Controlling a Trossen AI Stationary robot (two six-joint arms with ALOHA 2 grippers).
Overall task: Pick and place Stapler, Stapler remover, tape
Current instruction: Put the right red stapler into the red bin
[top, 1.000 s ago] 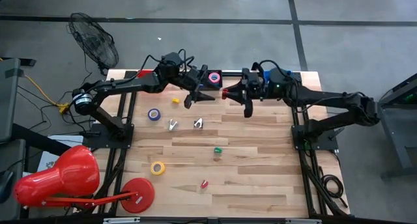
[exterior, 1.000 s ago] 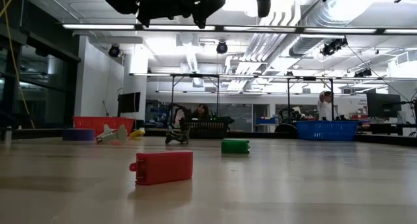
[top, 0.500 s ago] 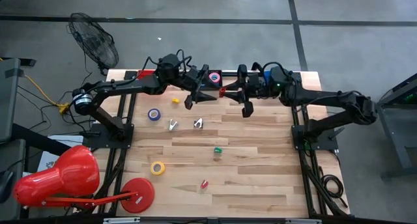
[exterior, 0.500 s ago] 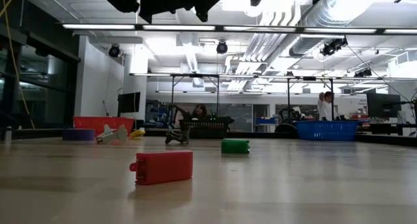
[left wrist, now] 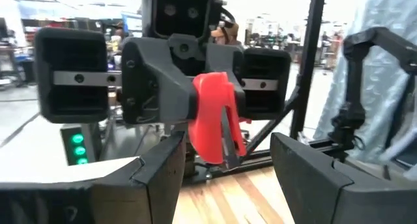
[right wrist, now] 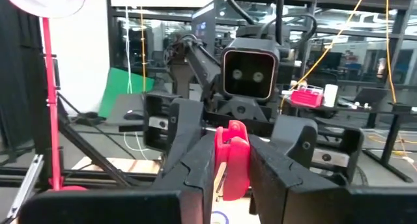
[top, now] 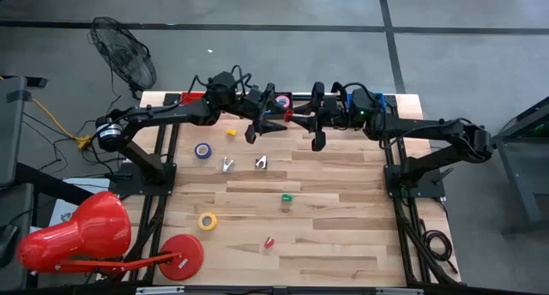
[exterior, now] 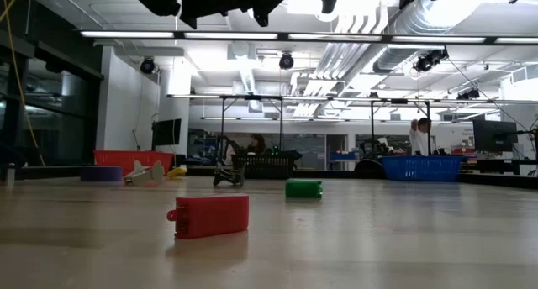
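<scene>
Two dark robot arms meet nose to nose at the upper centre of the overhead frame, above the far edge of the wooden tabletop (top: 343,226). The right pincer (top: 298,115) is clamped on a red stapler remover (top: 290,114), which fills the middle of the left wrist frame (left wrist: 212,116) and stands upright between the right arm's own fingers (right wrist: 195,165) in the right wrist frame. The left pincer (top: 264,125) faces it just beside, fingers (left wrist: 156,172) apart and holding nothing.

A pink tape roll (top: 281,100) lies in a dark bin behind the two pincers at the upper centre. A blue tape roll (top: 202,150) sits left of centre and a yellow tape roll (top: 207,220) at lower left. In the table-level frame, a small red stapler (exterior: 210,215) lies in the foreground left of centre, a green stapler (exterior: 303,188) farther back at centre.
</scene>
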